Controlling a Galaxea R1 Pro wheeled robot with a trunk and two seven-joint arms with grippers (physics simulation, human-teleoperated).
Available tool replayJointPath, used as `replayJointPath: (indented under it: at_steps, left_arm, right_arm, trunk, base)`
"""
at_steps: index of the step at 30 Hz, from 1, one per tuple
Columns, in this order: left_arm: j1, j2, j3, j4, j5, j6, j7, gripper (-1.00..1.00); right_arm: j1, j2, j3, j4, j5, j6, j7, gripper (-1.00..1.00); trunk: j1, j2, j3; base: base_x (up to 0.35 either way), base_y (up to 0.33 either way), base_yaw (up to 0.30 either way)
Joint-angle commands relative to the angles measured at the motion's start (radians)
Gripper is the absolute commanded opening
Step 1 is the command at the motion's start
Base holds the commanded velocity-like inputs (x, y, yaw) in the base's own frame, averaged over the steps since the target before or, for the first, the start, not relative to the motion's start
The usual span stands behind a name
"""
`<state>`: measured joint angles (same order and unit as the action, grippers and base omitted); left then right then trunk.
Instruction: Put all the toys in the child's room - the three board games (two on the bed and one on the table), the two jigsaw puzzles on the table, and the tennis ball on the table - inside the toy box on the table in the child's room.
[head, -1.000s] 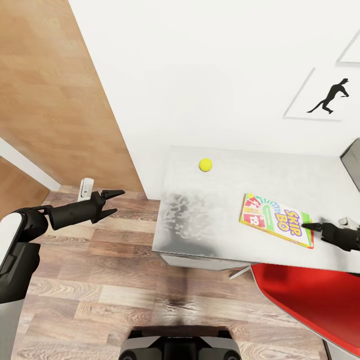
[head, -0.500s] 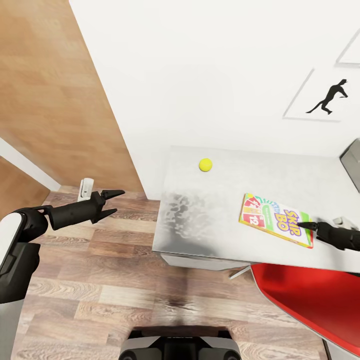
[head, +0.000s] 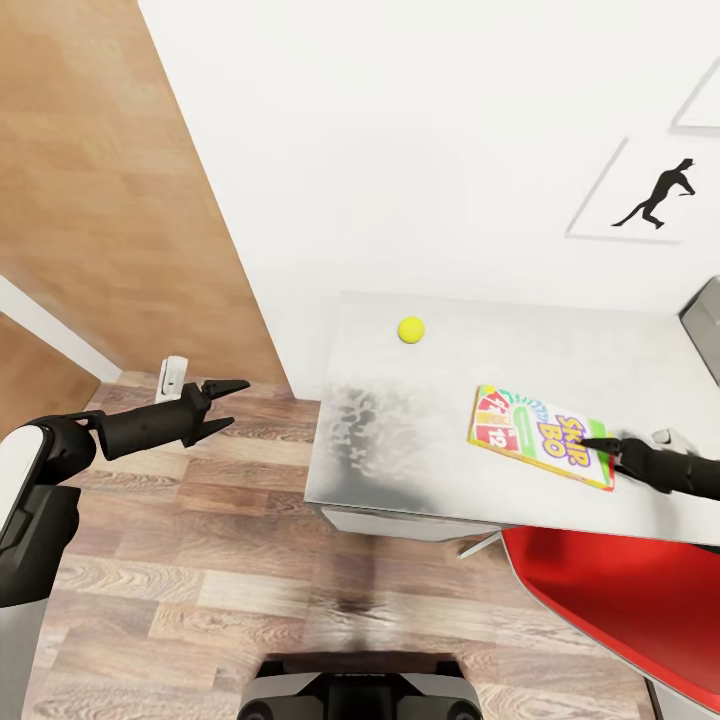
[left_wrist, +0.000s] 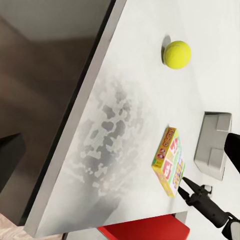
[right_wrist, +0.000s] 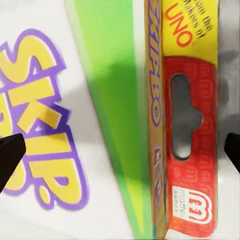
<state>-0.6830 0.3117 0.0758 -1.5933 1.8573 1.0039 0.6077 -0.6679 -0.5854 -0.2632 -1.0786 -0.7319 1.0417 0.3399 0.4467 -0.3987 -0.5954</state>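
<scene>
Biggest thing here is the long light grey counter (head: 430, 470), pushed up against the white wall, with a red chair (head: 620, 600) tucked under its near edge and wood-plank floor off to the left. At the right edge of the head view there's a sliver of the shallow pale grey toy box (head: 705, 320), so the drop-off spot is close by.

Next down is the flat SKIP BO game box (head: 540, 437), white, green and red, lying face up near the counter's front edge, skewed to that edge. The right claw (head: 598, 448) is right at its near right end. In the right wrist view the box end fills the frame between two dark fingertips (right_wrist: 10, 155) at the far edges, so the jaws are spread wide on either side of it and haven't closed. My guess is it's already pushing the box left along the counter, since a flat box is hard to grab from above.

The left claw (head: 222, 402) hangs out over the floor, well apart from the counter, jaws parted, holding nothing. Probably just parked.

Smallest: the yellow-green tennis ball (head: 411, 329), sitting alone toward the back left of the counter, untouched.
</scene>
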Motion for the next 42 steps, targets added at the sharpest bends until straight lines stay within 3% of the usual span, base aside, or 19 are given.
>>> replayJointPath:
  at_steps: [1, 14, 26, 33, 42]
  left_arm:
    - [-0.001, 0.000, 0.000, 0.000, 0.010, 0.002, 0.010, 1.00]
    - [-0.001, 0.000, 0.000, 0.000, 0.010, 0.002, 0.011, 1.00]
    - [-0.001, 0.000, -0.001, 0.000, 0.010, 0.002, 0.012, 1.00]
    - [-0.002, 0.000, -0.001, 0.000, 0.010, 0.002, 0.012, 1.00]
    - [-0.002, 0.000, -0.001, 0.001, 0.010, 0.002, 0.013, 1.00]
  right_arm:
    - [0.000, 0.005, 0.042, -0.001, -0.006, 0.005, 0.011, 1.00]
    - [-0.006, 0.050, 0.054, -0.013, -0.005, 0.005, 0.015, 1.00]
    - [-0.021, 0.062, 0.056, -0.020, -0.004, 0.005, 0.015, 1.00]
    - [-0.052, 0.091, 0.057, -0.027, -0.001, 0.005, 0.014, 1.00]
    - [-0.067, 0.104, 0.068, -0.037, 0.003, 0.005, 0.013, 1.00]
  trunk:
    - [0.003, -0.001, -0.001]
    - [0.003, -0.001, -0.001]
    - [0.003, -0.001, -0.001]
    - [0.003, -0.001, -0.001]
    - [0.003, -0.001, -0.001]
  base:
    - [0.000, 0.000, 0.000]
    - [0.000, 0.000, 0.002]
    - [0.000, 0.000, 0.067]
    - [0.000, 0.000, 0.157]
    - [0.000, 0.000, 0.071]
